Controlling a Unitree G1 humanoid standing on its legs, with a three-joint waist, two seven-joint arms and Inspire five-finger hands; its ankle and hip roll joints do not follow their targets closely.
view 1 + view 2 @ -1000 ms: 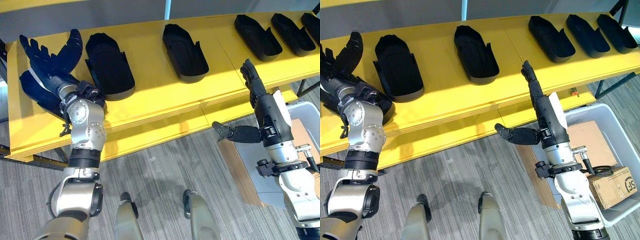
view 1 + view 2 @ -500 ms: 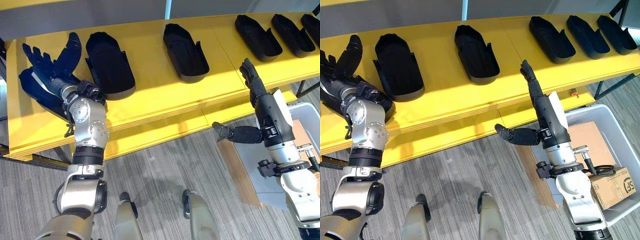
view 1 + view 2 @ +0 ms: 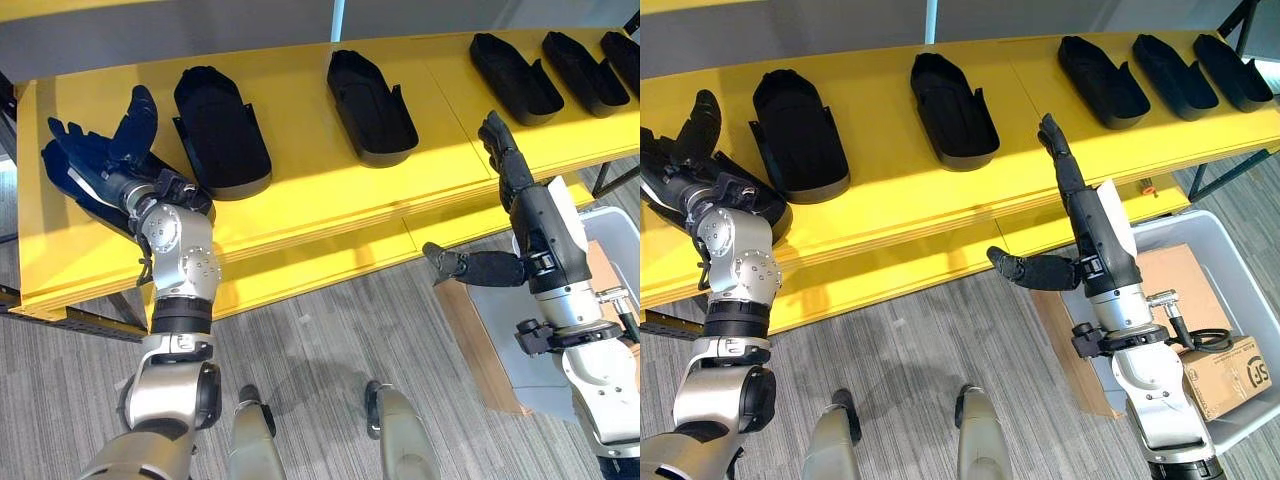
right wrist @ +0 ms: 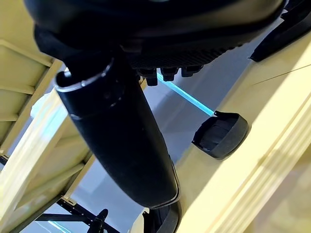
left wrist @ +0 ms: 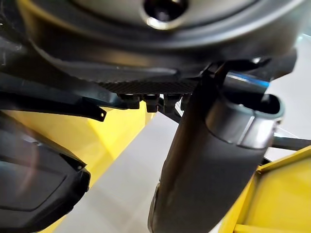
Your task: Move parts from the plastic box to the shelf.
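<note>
Both hands open over the yellow shelf [image 3: 330,190]; black parts lie in a row on it.

The left hand [image 3: 95,160], at 10 o'clock in the left eye view, is sinking with fingers spread wide over a dark part [image 3: 80,190] at the shelf's left end, curled round nothing. Just beside it at 11 o'clock lies a second part [image 3: 222,130], a third [image 3: 370,105] at 12, and three more [image 3: 515,75] close together at 1 to 2 o'clock. The right hand [image 3: 515,205], at 3 o'clock, points forward, about level, by the shelf's front edge, fingers straight, thumb stuck out sideways, holding nothing. The plastic box [image 3: 1230,270] sits on the floor at 4 o'clock, with a cardboard carton [image 3: 1230,375] inside.
</note>
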